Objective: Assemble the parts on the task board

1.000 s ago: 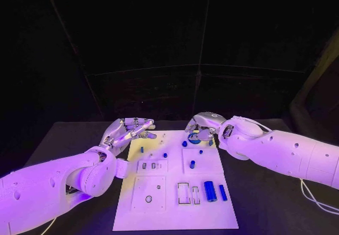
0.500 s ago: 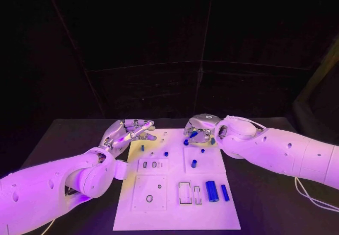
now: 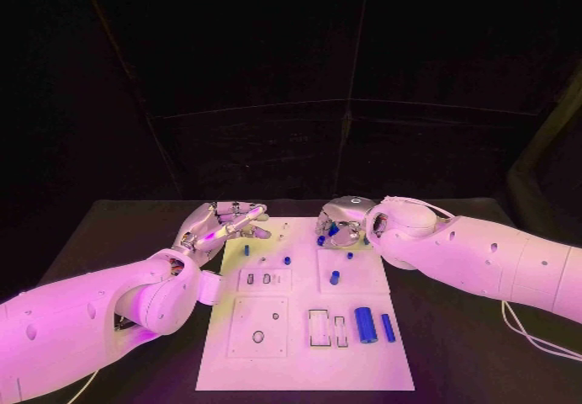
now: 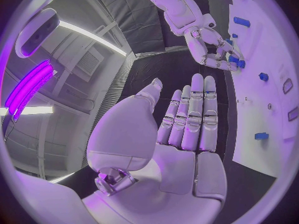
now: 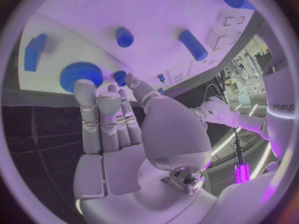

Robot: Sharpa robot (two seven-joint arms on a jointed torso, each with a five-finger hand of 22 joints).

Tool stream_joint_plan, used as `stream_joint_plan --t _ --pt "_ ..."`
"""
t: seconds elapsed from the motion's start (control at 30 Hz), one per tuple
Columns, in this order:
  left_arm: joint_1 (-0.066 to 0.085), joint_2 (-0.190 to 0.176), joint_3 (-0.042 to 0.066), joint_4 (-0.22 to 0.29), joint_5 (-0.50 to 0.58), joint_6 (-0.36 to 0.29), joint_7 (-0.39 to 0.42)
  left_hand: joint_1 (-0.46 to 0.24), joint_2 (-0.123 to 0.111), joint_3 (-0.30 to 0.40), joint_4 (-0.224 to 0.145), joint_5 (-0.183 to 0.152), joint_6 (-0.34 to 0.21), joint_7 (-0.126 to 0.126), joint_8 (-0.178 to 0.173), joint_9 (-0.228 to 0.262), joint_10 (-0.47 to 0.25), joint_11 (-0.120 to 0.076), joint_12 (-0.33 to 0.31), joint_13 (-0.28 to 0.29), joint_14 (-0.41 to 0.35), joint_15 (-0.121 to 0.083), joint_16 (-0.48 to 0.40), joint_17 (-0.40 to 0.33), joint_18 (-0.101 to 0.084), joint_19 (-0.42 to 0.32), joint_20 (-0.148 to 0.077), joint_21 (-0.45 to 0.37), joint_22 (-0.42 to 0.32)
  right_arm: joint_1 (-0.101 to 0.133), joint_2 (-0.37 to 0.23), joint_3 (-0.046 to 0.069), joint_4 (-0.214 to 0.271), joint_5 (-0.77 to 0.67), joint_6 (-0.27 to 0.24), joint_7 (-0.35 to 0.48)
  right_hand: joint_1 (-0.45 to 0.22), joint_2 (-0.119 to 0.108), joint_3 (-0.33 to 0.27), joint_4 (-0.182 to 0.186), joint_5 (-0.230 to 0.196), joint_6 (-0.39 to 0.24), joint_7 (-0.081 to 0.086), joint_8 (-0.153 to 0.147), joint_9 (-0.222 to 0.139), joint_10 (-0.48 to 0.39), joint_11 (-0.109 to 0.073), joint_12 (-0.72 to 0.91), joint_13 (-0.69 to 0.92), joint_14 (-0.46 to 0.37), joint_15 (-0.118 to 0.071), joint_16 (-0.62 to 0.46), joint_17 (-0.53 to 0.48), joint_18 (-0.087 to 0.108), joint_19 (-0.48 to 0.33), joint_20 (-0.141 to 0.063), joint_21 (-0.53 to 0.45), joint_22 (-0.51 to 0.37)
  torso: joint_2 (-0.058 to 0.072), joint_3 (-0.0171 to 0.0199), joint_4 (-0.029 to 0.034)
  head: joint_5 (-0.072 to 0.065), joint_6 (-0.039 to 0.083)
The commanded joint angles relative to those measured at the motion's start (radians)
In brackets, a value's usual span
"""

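The white task board point(image 3: 304, 370) lies in the middle of the black table. My right hand point(image 3: 343, 220) hovers over the board's far edge, fingers bent down, with fingertips point(image 5: 84, 87) touching a blue gear point(image 5: 81, 74). A smaller blue gear point(image 5: 119, 76) sits just beyond the thumb tip; I cannot tell whether it is touched. My left hand point(image 3: 224, 222) hangs at the board's far left corner, palm point(image 4: 187, 119) flat, fingers straight, holding nothing. A thick blue cylinder point(image 3: 365, 324) and a thinner one point(image 3: 388, 326) lie near the board's right edge.
More blue parts sit on the board: a peg point(image 5: 124, 36), a short rod point(image 5: 193, 45), a flat block point(image 5: 34, 52), and small pieces point(image 3: 335, 277) point(image 3: 288, 260) mid-board. Rectangular slots point(image 3: 315, 328) and a round hole point(image 3: 258, 337) are nearer me. Black table point(image 3: 461, 353) surrounds the board.
The camera has shifted a little. My right hand has edged slightly left and lower over the blue gears at the far edge. The left hand keeps its pose.
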Motion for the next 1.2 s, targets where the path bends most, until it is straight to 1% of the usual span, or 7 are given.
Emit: stream_joint_plan --t 0.03,0.3,0.6,0.77,0.93,1.03,1.2 --pt "0.002 0.001 0.001 -0.001 -0.006 0.015 0.002 -0.010 0.004 -0.003 -0.002 -0.001 -0.001 0.007 -0.006 -0.001 0.004 0.006 -0.005 -0.002 0.010 0.001 -0.001 0.003 0.006 0.006 0.001 -0.001 -0.001 0.003 0.005 0.001 -0.004 -0.009 0.033 -0.003 0.006 0.003 0.011 0.002 -0.003 0.003 -0.001 -0.001 0.001 -0.001 0.000 0.003 0.001 0.024 0.008 0.008 0.004 -0.009 0.008 0.000 0.008 0.006 0.001 0.0004 -0.0018 0.003 -0.002" --pt "0.002 -0.001 0.001 0.000 -0.006 0.015 0.002 -0.010 0.005 -0.003 -0.003 -0.001 -0.001 0.007 -0.007 -0.001 0.003 0.006 -0.006 -0.002 0.011 0.001 -0.001 0.004 0.006 0.007 0.000 -0.001 -0.001 0.003 0.014 0.001 -0.013 -0.009 0.041 0.000 0.012 0.016 0.040 0.009 -0.023 0.013 -0.004 -0.001 0.001 0.004 -0.002 0.003 0.000 0.020 0.006 0.036 0.028 -0.012 0.012 -0.001 0.032 0.036 0.003 0.0007 -0.0017 0.004 -0.001" --pt "0.004 -0.003 0.001 0.000 -0.006 0.018 0.001 -0.009 0.006 -0.003 -0.004 -0.001 -0.001 0.007 -0.007 -0.001 0.003 0.006 -0.007 -0.002 0.012 0.001 -0.001 0.005 0.006 0.007 0.000 -0.001 -0.002 0.003 0.024 0.001 -0.029 -0.009 0.052 -0.003 0.014 0.022 0.068 0.016 -0.030 0.025 -0.004 0.002 0.002 0.015 -0.004 0.005 0.001 0.019 0.005 0.060 0.048 -0.016 0.017 0.000 0.054 0.062 0.006 0.0017 -0.0013 0.006 -0.007" --pt "0.004 -0.003 0.001 -0.002 -0.006 0.019 0.000 -0.009 0.006 -0.003 -0.004 -0.001 -0.001 0.007 -0.007 -0.001 0.003 0.006 -0.007 -0.002 0.012 0.001 -0.001 0.005 0.006 0.007 0.000 -0.001 -0.002 0.003 0.027 0.001 -0.030 -0.013 0.049 -0.002 0.029 0.035 0.112 0.018 -0.068 0.049 -0.007 0.008 0.005 0.047 -0.011 0.009 0.003 0.021 -0.001 0.097 0.083 -0.022 0.033 -0.003 0.087 0.107 0.006 0.0023 -0.0011 0.005 -0.010" --pt "0.004 -0.003 0.001 -0.004 -0.006 0.021 -0.001 -0.009 0.008 -0.003 -0.005 -0.001 -0.001 0.007 -0.008 -0.002 0.003 0.006 -0.008 -0.002 0.012 0.000 -0.001 0.006 0.006 0.008 0.000 -0.001 -0.002 0.003 0.030 0.001 -0.032 -0.015 0.037 0.002 0.030 0.032 0.126 0.020 -0.076 0.052 -0.006 0.006 0.005 0.052 -0.011 0.007 0.002 0.020 -0.001 0.107 0.091 -0.023 0.034 -0.003 0.095 0.117 0.005 0.0023 -0.0017 0.006 -0.013" --pt "0.005 -0.003 0.001 -0.004 -0.006 0.022 -0.002 -0.009 0.008 -0.003 -0.005 -0.001 -0.001 0.007 -0.008 -0.002 0.003 0.006 -0.008 -0.002 0.012 0.000 -0.001 0.006 0.006 0.008 0.000 -0.001 -0.002 0.003 0.032 0.001 -0.032 -0.015 0.018 -0.001 0.029 0.029 0.131 0.021 -0.078 0.054 -0.006 0.006 0.005 0.055 -0.011 0.006 0.002 0.020 -0.001 0.112 0.096 -0.024 0.035 -0.003 0.099 0.122 0.005 0.0016 -0.0017 0.005 -0.012" --pt "0.005 -0.004 0.001 -0.005 -0.006 0.023 -0.004 -0.008 0.009 -0.002 -0.005 -0.001 -0.001 0.006 -0.008 -0.002 0.003 0.006 -0.009 -0.002 0.012 0.000 -0.001 0.006 0.006 0.008 0.000 -0.001 -0.002 0.003 0.027 0.001 -0.019 -0.013 -0.073 -0.011 0.028 0.027 0.149 0.028 -0.080 0.066 -0.005 0.008 0.006 0.066 -0.013 0.006 0.003 0.019 -0.003 0.125 0.105 -0.026 0.037 -0.002 0.111 0.136 0.004 0.0019 -0.0024 0.008 -0.010"
